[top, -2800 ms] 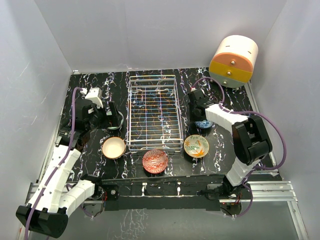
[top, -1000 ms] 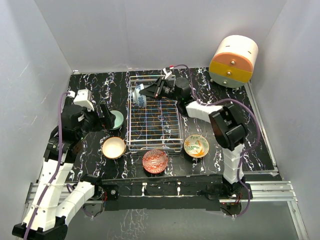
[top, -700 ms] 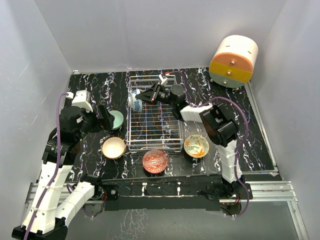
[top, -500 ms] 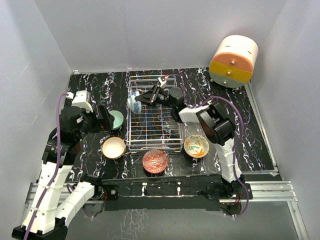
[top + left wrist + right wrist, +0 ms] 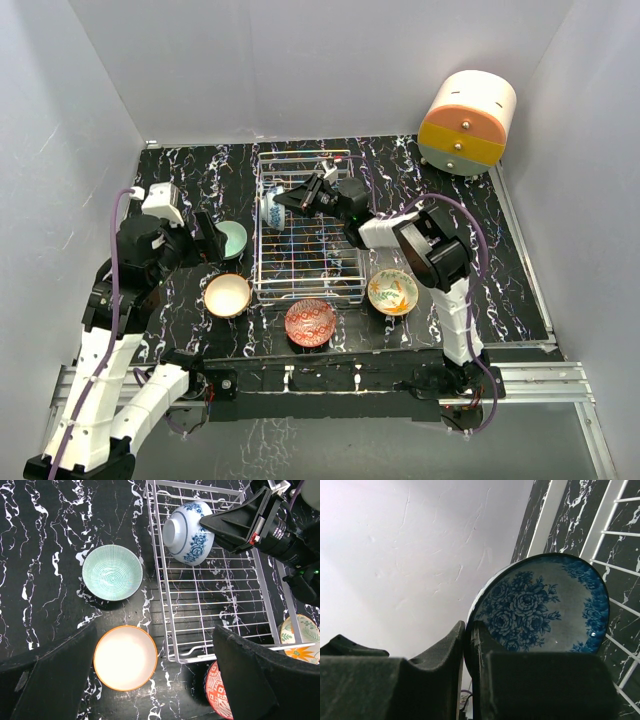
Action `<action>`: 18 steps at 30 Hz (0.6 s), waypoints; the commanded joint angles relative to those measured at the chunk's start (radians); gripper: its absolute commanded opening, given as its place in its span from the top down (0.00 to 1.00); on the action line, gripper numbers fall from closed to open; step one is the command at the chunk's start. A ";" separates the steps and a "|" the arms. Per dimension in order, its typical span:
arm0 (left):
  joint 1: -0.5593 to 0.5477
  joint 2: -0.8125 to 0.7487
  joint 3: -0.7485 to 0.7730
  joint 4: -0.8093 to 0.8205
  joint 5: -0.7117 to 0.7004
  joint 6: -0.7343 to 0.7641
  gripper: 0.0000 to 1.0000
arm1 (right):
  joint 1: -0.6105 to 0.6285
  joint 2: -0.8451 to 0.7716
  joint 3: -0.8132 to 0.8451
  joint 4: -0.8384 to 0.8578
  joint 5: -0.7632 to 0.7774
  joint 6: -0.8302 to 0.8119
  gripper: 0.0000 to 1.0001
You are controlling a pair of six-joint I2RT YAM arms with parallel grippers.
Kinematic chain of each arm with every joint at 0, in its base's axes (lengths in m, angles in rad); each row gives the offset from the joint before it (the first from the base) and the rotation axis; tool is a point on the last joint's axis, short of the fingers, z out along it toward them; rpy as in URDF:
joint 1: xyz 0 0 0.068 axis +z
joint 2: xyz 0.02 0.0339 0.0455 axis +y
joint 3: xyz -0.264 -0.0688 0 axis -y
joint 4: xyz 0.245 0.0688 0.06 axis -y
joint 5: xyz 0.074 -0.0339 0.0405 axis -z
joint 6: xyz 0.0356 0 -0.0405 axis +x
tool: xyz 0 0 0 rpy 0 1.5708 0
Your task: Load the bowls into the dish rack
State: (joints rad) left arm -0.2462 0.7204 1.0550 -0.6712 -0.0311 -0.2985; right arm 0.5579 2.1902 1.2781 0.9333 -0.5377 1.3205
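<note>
My right gripper (image 5: 284,200) is shut on the rim of the blue-white bowl (image 5: 268,207), holding it tipped on its side at the far left corner of the dish rack (image 5: 320,262). Whether it touches the wires I cannot tell. In the right wrist view the fingers (image 5: 445,650) pinch the floral bowl (image 5: 545,605). My left gripper (image 5: 155,630) hangs open high over the table, with the cream bowl (image 5: 125,657) and the mint bowl (image 5: 112,572) below it, left of the rack (image 5: 220,605). The red bowl (image 5: 310,322) and the leafy bowl (image 5: 392,291) sit by the rack's near edge.
A cream-and-orange drawer unit (image 5: 467,122) stands at the far right corner. White walls close in the table on three sides. The right arm (image 5: 440,250) reaches across the rack's right side.
The right gripper took the blue-white bowl from the table right of the rack, carried it over the rack, and has now moved it left. The left gripper has barely moved.
</note>
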 commanded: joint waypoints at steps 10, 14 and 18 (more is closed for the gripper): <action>-0.007 -0.026 0.029 -0.031 -0.019 0.008 0.03 | 0.002 -0.114 -0.062 -0.224 0.154 -0.085 0.91; -0.006 -0.028 0.027 -0.032 -0.023 0.010 0.03 | 0.000 -0.130 -0.078 -0.251 0.172 -0.084 0.90; -0.007 -0.028 0.026 -0.036 -0.023 0.013 0.03 | -0.006 -0.135 -0.100 -0.259 0.170 -0.079 0.89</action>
State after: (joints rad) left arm -0.2466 0.7033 1.0550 -0.6899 -0.0452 -0.2955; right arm 0.5617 2.0769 1.2129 0.7601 -0.4088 1.2762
